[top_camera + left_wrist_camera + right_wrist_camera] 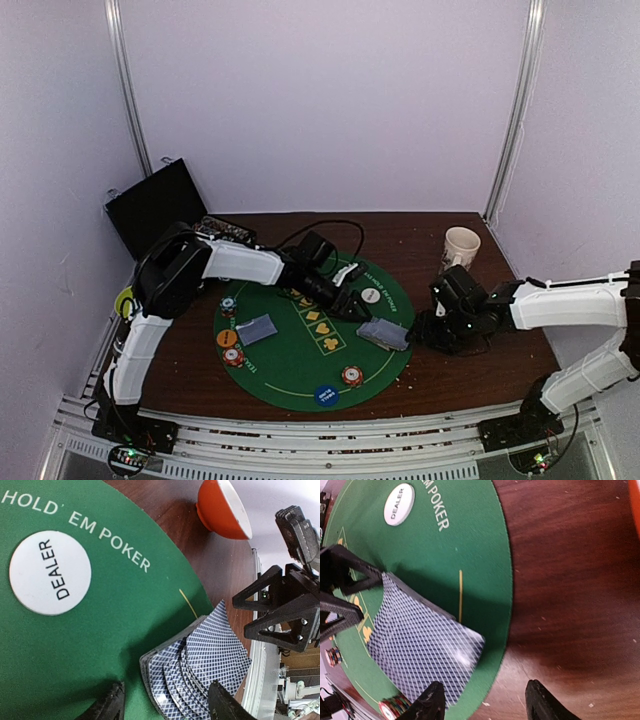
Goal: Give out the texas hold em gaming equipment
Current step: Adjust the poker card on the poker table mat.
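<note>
Between the two sets of jaws, at the edge of the green mat (300, 372), lies the fanned deck of grey-backed cards (385, 333). The left gripper (359, 312) is open just over it, holding nothing. The right gripper (418, 335) is half open and empty too, the deck's corner just ahead of its fingers.

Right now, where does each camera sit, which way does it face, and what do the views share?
Top external: high behind the bases, looking down at the green mat; both arms show, left gripper and right gripper at the card deck.
Left wrist: low over the mat, facing the robot's right; own fingers at the bottom, right gripper opposite.
Right wrist: above the mat's edge, looking down and leftward; own fingers at the bottom, left gripper at the frame's left.
Shared: both wrist views show the deck and the DEALER disc.
</note>
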{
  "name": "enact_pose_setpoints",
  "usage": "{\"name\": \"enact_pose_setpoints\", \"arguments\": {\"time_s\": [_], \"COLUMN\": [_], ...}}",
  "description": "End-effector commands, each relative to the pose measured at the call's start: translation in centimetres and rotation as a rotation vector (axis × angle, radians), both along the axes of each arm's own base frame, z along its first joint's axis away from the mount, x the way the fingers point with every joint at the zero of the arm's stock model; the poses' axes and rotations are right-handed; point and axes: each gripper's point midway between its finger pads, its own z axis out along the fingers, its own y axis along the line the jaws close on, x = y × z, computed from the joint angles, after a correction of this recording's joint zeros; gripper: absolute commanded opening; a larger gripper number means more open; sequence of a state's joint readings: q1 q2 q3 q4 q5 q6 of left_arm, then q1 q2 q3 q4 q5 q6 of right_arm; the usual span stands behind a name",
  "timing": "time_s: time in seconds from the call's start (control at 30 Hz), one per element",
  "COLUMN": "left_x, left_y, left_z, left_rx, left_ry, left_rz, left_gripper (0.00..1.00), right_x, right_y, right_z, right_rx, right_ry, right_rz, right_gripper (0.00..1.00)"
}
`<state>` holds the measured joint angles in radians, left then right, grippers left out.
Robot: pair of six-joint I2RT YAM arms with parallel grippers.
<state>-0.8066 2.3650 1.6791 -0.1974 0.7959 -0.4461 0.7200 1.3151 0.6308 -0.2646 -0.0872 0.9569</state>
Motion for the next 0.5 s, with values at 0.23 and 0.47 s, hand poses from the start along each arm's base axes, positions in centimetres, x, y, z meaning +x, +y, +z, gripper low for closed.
{"name": "enact_pose_setpoints", "arguments": {"time_s": [0.23,0.47], "left_x": [-1.1,-0.9], "left_y": [1.3,0.5], "left_z": [-2.2,-1.8], "left_rx": [0.06,0.03], "left_ry": [0.057,0.062], "left_rz": [0.004,0.005], "left_gripper": [0.5,0.46], "right_x": [2.5,3.6], "right_y": [3.1,4.7], "right_z": [-1.0,-1.1], "right_rx": [0.143,0.158], "right_ry": [-0.027,-0.026], "right_rz": [-0.056,-0.026], "right_gripper": [0.51,0.49]}}
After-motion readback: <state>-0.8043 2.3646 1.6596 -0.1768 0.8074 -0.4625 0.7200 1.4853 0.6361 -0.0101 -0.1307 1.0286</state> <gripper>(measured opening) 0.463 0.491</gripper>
